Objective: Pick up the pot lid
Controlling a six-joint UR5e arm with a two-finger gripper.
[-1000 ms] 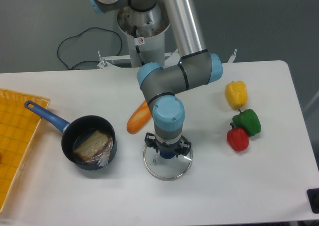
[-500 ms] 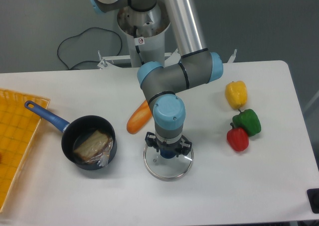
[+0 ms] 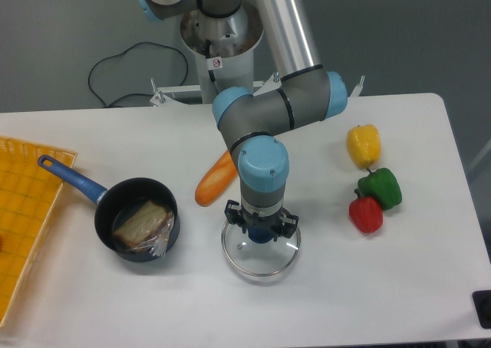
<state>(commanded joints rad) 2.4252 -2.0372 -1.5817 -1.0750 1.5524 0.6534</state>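
At left we have the pan, then the carrot. Our gripper is closed on the knob of the lid, between pan and peppers: yellow, red, green. We can't tell if the lid touches the table.

Looks clear and glossy across the pot lid, metallic around its rim; smooth and matt on the counter; shiny on the red pepper; like plastic on the yellow crate.
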